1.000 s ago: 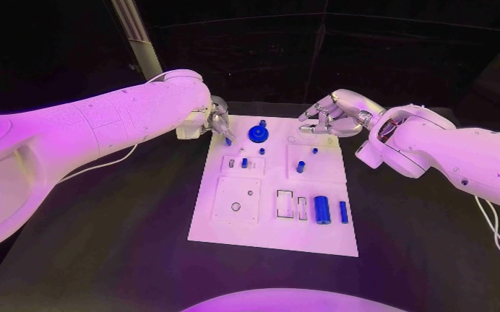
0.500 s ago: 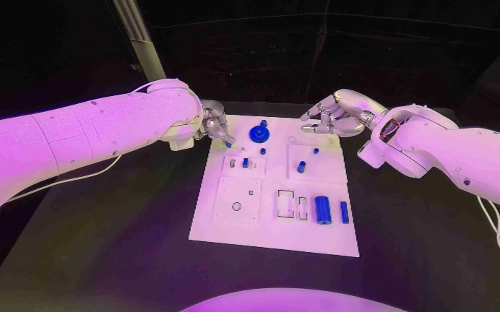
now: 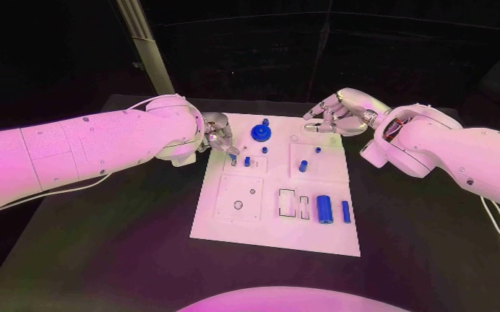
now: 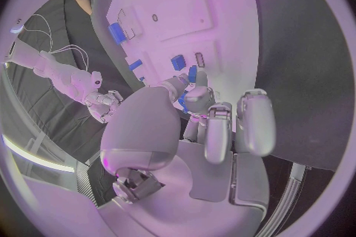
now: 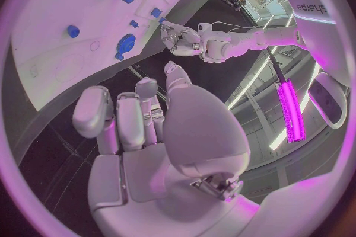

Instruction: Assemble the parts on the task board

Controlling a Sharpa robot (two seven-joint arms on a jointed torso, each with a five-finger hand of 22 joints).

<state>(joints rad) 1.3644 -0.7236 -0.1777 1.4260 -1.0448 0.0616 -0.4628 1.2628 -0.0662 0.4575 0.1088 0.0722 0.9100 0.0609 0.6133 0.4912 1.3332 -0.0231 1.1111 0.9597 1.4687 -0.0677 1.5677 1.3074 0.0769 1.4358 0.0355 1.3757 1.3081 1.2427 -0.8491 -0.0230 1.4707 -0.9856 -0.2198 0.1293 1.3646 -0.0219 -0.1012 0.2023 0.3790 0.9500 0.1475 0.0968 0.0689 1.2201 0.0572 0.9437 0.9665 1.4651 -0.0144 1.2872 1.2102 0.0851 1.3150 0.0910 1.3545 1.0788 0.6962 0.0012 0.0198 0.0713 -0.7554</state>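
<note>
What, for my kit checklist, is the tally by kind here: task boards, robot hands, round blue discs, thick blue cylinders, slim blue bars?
task board: 1
hands: 2, left hand and right hand
round blue disc: 1
thick blue cylinder: 1
slim blue bar: 1
Total: 6

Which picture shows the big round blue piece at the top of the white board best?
The head view: the round blue piece sits clear and unblocked on the task board. The right wrist view shows it slightly larger, but near the board's edge. In the left wrist view I cannot pick it out.

small blue part (image 4: 191,75) half hidden by left robot hand (image 3: 219,136) fingertips, perhaps pinched, grip unclear
</note>
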